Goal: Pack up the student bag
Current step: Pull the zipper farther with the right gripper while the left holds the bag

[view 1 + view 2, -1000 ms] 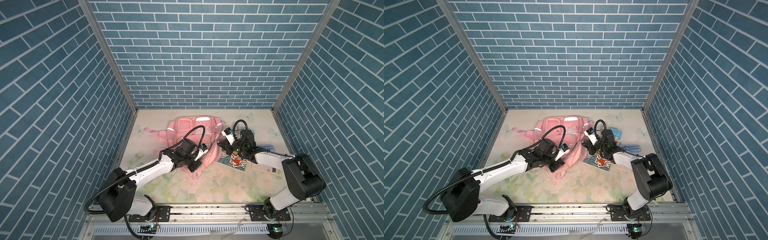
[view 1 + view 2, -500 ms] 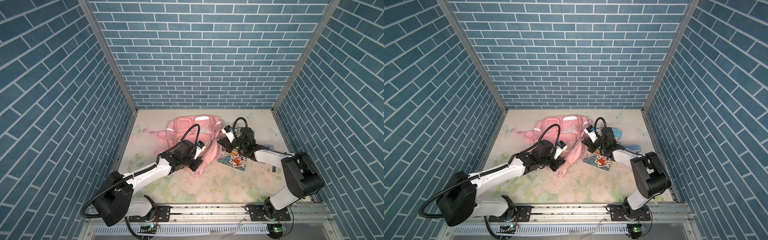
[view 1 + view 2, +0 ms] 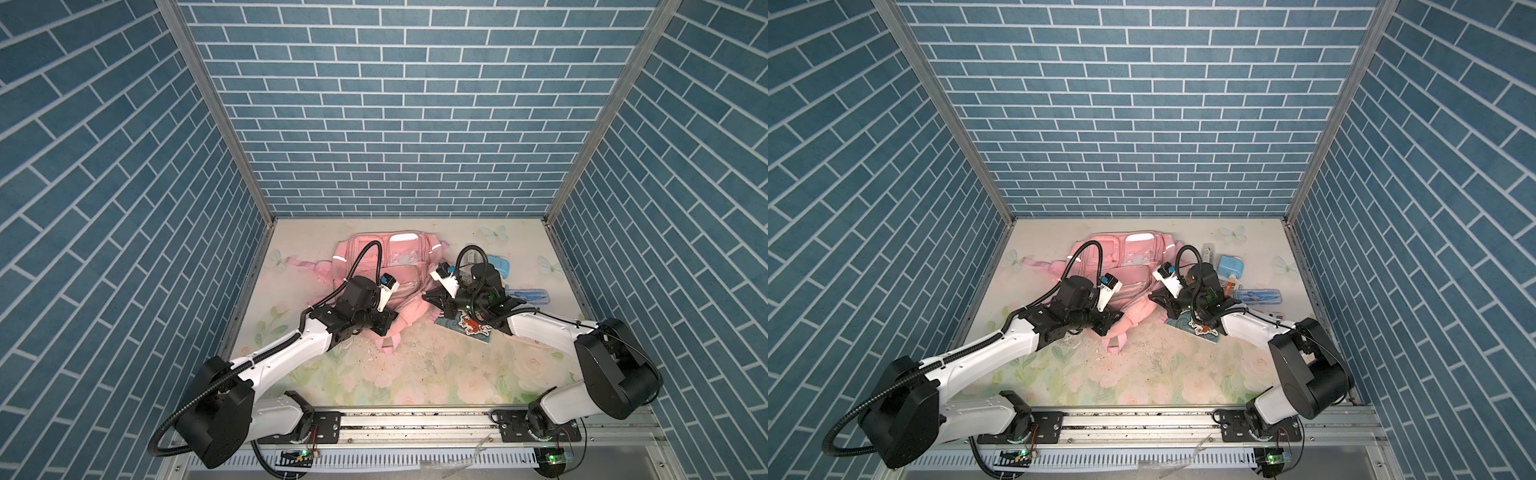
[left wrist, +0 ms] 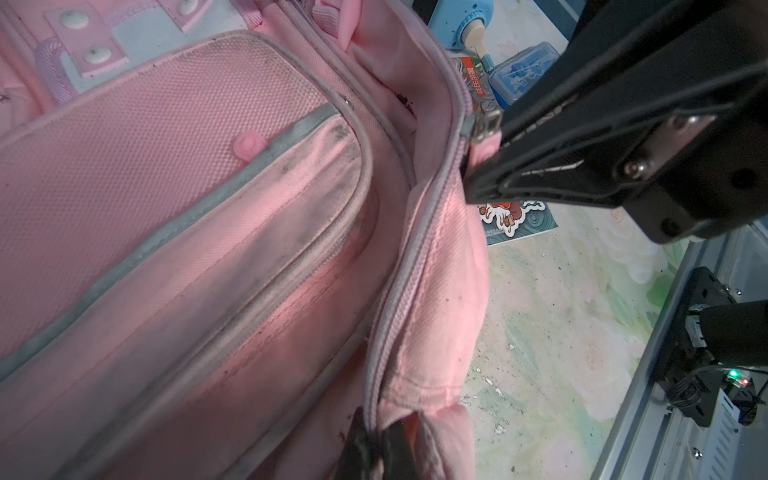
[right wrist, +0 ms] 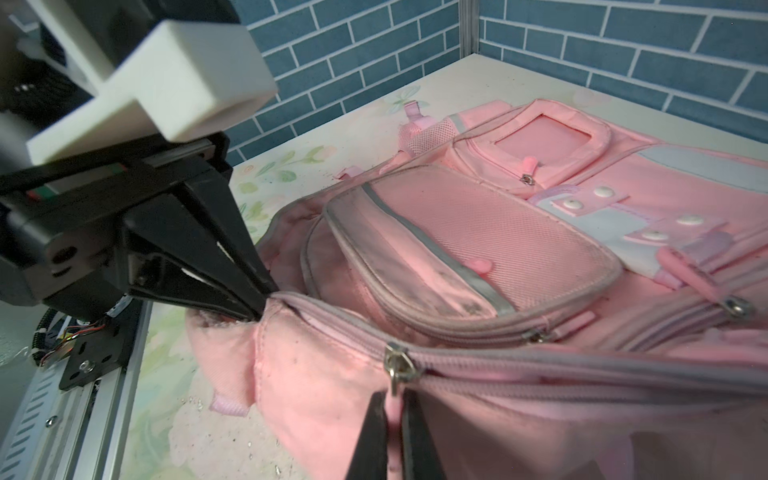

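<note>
Floral table (image 3: pixel 436 374): left pincer (image 5: pixel 259 309), seemingly, and right pincer (image 4: pixel 482 156) clamp student bag (image 5: pixel 478 232).

In both top views the arms cover the near end of the student bag (image 3: pixel 409 270), so neither pincer's tips show there. In its own wrist view the left pincer (image 4: pixel 376 440) is cut off by the frame edge (only two dark finger ends show), and the right pincer (image 5: pixel 392 411) is cut off the same way in its own. The printed card (image 3: pixel 469 328) lies partly under the right arm, its lettering too small to read. The blue case (image 3: pixel 532 296) is partly behind that arm. The bag's open mouth is in shadow, so its contents cannot be told.
</note>
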Robot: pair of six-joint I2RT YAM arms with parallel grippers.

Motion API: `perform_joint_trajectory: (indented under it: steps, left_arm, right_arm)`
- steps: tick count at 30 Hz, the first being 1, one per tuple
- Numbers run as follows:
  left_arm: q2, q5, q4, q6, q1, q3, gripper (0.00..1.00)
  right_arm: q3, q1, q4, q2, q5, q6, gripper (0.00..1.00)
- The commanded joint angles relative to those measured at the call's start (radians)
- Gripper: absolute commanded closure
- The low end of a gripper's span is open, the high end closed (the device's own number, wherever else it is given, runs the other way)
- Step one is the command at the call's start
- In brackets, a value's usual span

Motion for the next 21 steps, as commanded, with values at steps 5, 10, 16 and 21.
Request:
perform_joint_trajectory:
  steps: [5, 10, 16, 21]
  left_arm:
    - [-0.093, -0.05, 0.104, -0.116, -0.073, 0.027, 1.0]
    - [-0.138, -0.071, 0.192, -0.245, -0.117, -0.023, 1.0]
    - [-0.111, -0.149, 0.154, -0.323, -0.144, 0.031, 0.57]
    - [-0.063, -0.184, -0.03, -0.309, -0.103, 0.19, 0.34]
  right_arm:
    - [0.045, 0.03, -0.04, 0.005, 0.048, -0.02, 1.0]
    - [0.05, -0.02, -0.041, 0.008, 0.042, -0.066, 1.0]
    - [0.053, -0.055, -0.054, 0.008, 0.012, -0.139, 1.0]
    - [-0.054, -0.056, 0.06, -0.042, 0.037, -0.142, 1.0]
